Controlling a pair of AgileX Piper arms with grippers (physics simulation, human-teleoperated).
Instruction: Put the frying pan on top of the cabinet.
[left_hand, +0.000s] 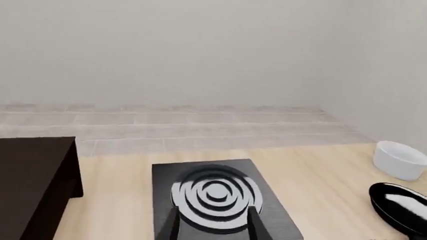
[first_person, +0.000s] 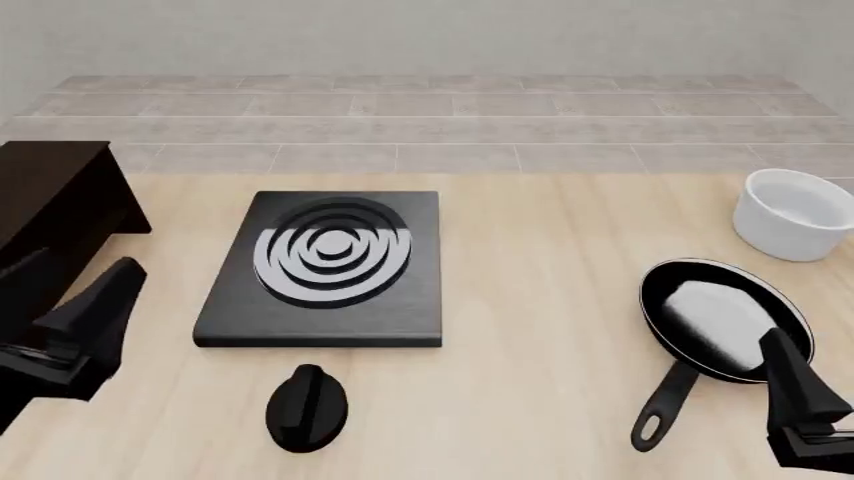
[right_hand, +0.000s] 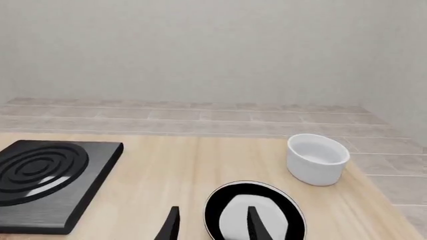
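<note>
The frying pan (first_person: 725, 318) lies flat on the table at the right, its long handle (first_person: 663, 403) pointing toward the near edge. It also shows in the right wrist view (right_hand: 253, 212) and in the left wrist view (left_hand: 400, 205). The cabinet (first_person: 54, 190) stands at the far left, and its flat top shows in the left wrist view (left_hand: 33, 175). My right gripper (first_person: 785, 365) (right_hand: 213, 211) is open and empty, just short of the pan's near rim. My left gripper (first_person: 110, 295) (left_hand: 213, 214) is open and empty, near the cabinet's front and pointing toward the stove.
A flat black stove slab (first_person: 327, 265) with silver rings lies mid-table. A small black knob (first_person: 307, 405) lies in front of it. A white round bowl (first_person: 797, 212) stands beyond the pan at the far right. A tiled strip and wall lie behind the table.
</note>
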